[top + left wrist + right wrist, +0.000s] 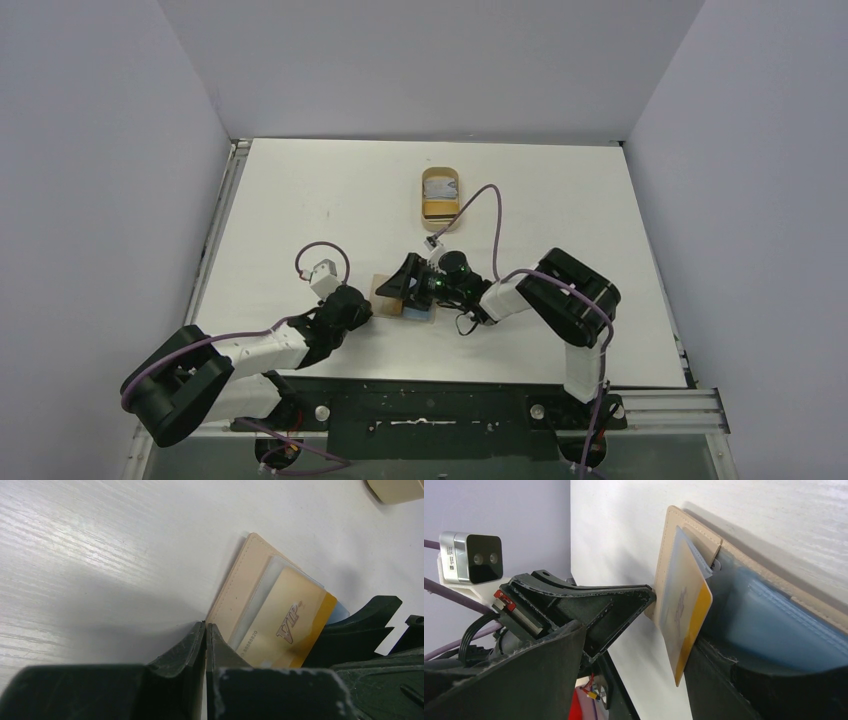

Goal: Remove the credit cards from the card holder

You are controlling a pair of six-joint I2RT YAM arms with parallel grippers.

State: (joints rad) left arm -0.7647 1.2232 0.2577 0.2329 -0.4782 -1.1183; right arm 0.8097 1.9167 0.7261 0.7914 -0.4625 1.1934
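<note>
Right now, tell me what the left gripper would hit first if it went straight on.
The card holder. The shut left gripper has its tips at the holder's near edge, apparently touching; it may only graze that edge, since depth is unclear.

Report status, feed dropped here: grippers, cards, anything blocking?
Left fingers shut, tip at card holder edge. Right fingers open, straddling gold card, partly out of holder. No obstruction seen.

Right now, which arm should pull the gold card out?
Right. The right hand, open, straddles the gold plastic VIP card; the shut left hand touches the flat beige bifold card holder's edge.
</note>
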